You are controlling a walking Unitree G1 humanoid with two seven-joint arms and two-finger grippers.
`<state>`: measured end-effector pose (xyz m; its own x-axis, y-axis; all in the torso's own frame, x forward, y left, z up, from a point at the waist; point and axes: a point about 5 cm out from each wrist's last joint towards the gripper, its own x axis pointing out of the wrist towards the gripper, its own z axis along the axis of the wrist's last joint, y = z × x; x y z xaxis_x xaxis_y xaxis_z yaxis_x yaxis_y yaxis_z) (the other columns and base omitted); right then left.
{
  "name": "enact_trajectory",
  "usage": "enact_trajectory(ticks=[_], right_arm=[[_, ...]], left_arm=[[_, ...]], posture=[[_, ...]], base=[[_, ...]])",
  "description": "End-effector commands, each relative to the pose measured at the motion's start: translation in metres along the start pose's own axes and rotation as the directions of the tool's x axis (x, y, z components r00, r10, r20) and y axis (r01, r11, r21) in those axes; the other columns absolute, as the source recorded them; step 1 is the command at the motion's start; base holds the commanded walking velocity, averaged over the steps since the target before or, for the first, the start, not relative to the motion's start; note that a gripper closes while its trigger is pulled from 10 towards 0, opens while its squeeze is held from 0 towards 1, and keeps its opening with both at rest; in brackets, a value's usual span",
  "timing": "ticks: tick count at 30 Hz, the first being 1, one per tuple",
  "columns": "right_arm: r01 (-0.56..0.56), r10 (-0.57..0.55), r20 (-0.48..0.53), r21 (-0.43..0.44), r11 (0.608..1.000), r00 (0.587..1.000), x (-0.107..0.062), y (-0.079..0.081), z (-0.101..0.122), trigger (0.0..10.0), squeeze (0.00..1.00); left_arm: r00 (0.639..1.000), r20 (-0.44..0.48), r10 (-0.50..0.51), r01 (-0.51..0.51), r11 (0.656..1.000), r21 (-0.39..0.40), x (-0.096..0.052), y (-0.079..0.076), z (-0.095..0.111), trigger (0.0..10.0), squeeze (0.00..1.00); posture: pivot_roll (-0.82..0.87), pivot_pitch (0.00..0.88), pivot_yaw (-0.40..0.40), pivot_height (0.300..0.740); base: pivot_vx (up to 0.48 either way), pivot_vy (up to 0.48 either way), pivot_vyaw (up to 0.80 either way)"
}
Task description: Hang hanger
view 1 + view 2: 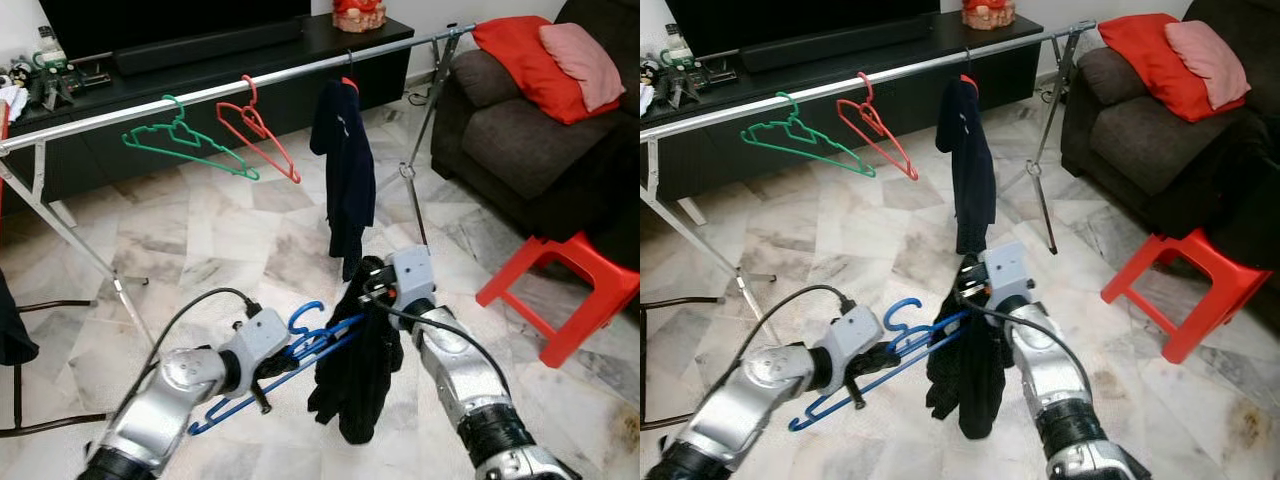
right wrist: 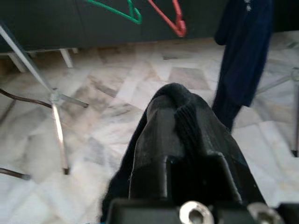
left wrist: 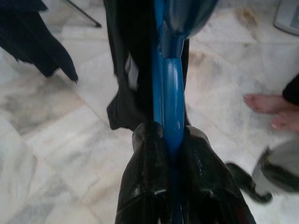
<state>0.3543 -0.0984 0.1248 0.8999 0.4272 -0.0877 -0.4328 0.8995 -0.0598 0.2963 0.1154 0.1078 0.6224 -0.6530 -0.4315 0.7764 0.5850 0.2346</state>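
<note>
The left tool [image 3: 170,154] clamps the blue hanger [image 3: 167,88]; black garment [image 3: 128,79] drapes behind, above the marble floor [image 3: 56,135].

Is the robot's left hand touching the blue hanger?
Touching. In the left wrist view the left gripper has its black fingers pressed against both sides of the blue hanger.

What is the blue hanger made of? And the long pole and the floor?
The thin blue hanger looks like glossy plastic, smooth and evenly coloured. The long silver rail seems to be metal, shiny and grey. The pale veined floor looks like polished marble tile, though it may be imitation.
</note>
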Motion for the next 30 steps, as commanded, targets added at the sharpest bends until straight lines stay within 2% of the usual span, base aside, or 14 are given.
enact_trajectory(ticks=[1, 6, 14, 18, 20, 21, 25, 26, 27, 28, 30], right_arm=[[-0.026, 0.026, 0.055, 0.008, 1.000, 0.998, 0.001, 0.005, 0.014, 10.0, 0.00], [-0.064, 0.061, 0.097, 0.026, 0.998, 0.993, 0.004, 0.023, 0.031, 10.0, 0.00], [-0.105, 0.101, 0.129, 0.026, 0.994, 0.987, 0.003, 0.034, 0.044, 10.0, 0.00], [-0.135, 0.131, 0.127, 0.026, 0.991, 0.983, 0.001, 0.039, 0.046, 10.0, 0.00], [-0.114, 0.110, 0.135, 0.023, 0.993, 0.985, -0.002, 0.034, 0.047, 10.0, 0.00], [-0.070, 0.065, 0.144, 0.032, 0.997, 0.987, -0.007, 0.023, 0.047, 10.0, 0.00], [-0.046, 0.033, 0.156, 0.081, 0.996, 0.987, -0.011, 0.014, 0.047, 10.0, 0.00], [-0.041, 0.021, 0.167, 0.119, 0.992, 0.986, -0.014, 0.010, 0.047, 10.0, 0.00], [-0.047, 0.009, 0.186, 0.200, 0.979, 0.982, -0.020, 0.005, 0.047, 10.0, 0.00], [-0.047, 0.009, 0.186, 0.200, 0.979, 0.982, -0.020, 0.005, 0.047, 10.0, 0.00], [-0.059, 0.005, 0.208, 0.258, 0.964, 0.978, -0.023, 0.003, 0.048, 10.0, 0.00]], left_arm=[[1.000, 0.000, 0.016, -0.016, 1.000, 0.010, 0.002, 0.001, 0.002, 10.0, 0.00], [0.996, 0.047, 0.073, -0.072, 0.997, -0.023, 0.013, 0.001, 0.016, 10.0, 0.00], [0.991, 0.061, 0.115, -0.113, 0.993, -0.039, 0.018, 0.000, 0.019, 10.0, 0.00], [0.982, 0.088, 0.165, -0.158, 0.984, -0.079, 0.019, 0.004, 0.024, 10.0, 0.00], [0.970, 0.125, 0.209, -0.194, 0.974, -0.120, 0.018, 0.009, 0.030, 10.0, 0.00], [0.962, 0.151, 0.228, -0.205, 0.967, -0.153, 0.017, 0.012, 0.034, 10.0, 0.00], [0.959, 0.161, 0.232, -0.204, 0.964, -0.169, 0.016, 0.013, 0.034, 10.0, 0.00], [0.957, 0.165, 0.238, -0.208, 0.962, -0.179, 0.015, 0.014, 0.035, 10.0, 0.00], [0.951, 0.176, 0.253, -0.217, 0.955, -0.201, 0.015, 0.016, 0.036, 10.0, 0.00], [0.951, 0.176, 0.253, -0.217, 0.955, -0.201, 0.015, 0.016, 0.036, 10.0, 0.00], [0.947, 0.187, 0.261, -0.220, 0.952, -0.215, 0.014, 0.018, 0.037, 10.0, 0.00]], posture=[[0.00, 0.164, 0.001, 0.740], [-0.01, 0.175, 0.003, 0.740], [0.00, 0.183, 0.003, 0.740], [0.00, 0.185, 0.002, 0.740], [0.00, 0.187, 0.001, 0.740], [0.00, 0.186, 0.001, 0.740], [-0.01, 0.186, 0.001, 0.740], [-0.01, 0.185, 0.000, 0.740], [-0.01, 0.183, -0.001, 0.740], [-0.01, 0.183, -0.001, 0.740], [-0.01, 0.184, -0.001, 0.740]], base=[[0.000, 0.000, 0.00], [0.000, 0.000, 0.00], [0.000, 0.000, 0.00], [0.000, 0.000, 0.00], [0.000, 0.000, 0.00], [0.000, 0.000, 0.00], [0.000, 0.000, 0.00], [0.000, 0.000, 0.00], [0.000, 0.000, 0.00], [0.000, 0.000, 0.00], [0.000, 0.000, 0.00]])
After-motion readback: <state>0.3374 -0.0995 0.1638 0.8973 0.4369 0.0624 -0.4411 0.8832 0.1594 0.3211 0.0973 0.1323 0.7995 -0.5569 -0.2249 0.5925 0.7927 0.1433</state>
